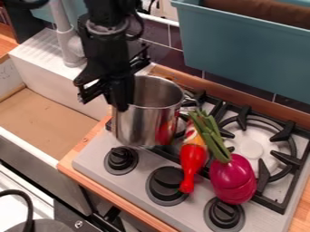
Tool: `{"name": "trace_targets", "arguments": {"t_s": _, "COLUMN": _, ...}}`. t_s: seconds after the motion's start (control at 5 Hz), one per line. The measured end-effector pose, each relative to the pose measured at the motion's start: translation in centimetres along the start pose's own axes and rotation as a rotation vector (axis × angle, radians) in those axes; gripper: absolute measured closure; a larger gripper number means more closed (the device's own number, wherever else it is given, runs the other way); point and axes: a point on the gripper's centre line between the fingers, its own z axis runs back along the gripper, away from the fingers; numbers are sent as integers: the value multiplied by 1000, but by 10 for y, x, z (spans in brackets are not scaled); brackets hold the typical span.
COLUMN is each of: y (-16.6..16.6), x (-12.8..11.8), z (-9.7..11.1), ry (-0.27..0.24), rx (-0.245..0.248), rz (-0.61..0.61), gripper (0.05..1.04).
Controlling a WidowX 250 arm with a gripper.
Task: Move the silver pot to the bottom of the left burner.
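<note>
Gripper (102,103) at pot (145,124) rim; sink wall (13,82) marks (5,71) illegible.

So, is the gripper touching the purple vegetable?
Apart. The camera view shows the gripper over by the left side of the silver pot, with the purple vegetable beyond the pot's right side.

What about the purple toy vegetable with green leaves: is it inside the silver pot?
No, the purple toy vegetable lies on the stove, outside the silver pot.
</note>
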Motion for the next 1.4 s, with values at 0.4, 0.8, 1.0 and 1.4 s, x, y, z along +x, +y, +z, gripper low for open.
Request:
{"name": "trace_targets", "arguments": {"t_s": 0.4, "y": 9, "x": 5, "z": -12, "ry": -2, "rx": -35, "rz": -21, "gripper": 1030}}
{"name": "trace_targets", "arguments": {"t_s": 0.8, "y": 2, "x": 16, "z": -16, "ry": -6, "rx": -56, "rz": -22, "gripper": 1030}}
{"name": "trace_targets", "arguments": {"t_s": 1.0, "y": 2, "x": 26, "z": -16, "ry": 3, "rx": -51, "rz": -35, "gripper": 1030}}
{"name": "trace_targets", "arguments": {"t_s": 1.4, "y": 11, "x": 33, "z": -16, "ry": 13, "rx": -24, "rz": -75, "gripper": 1030}}
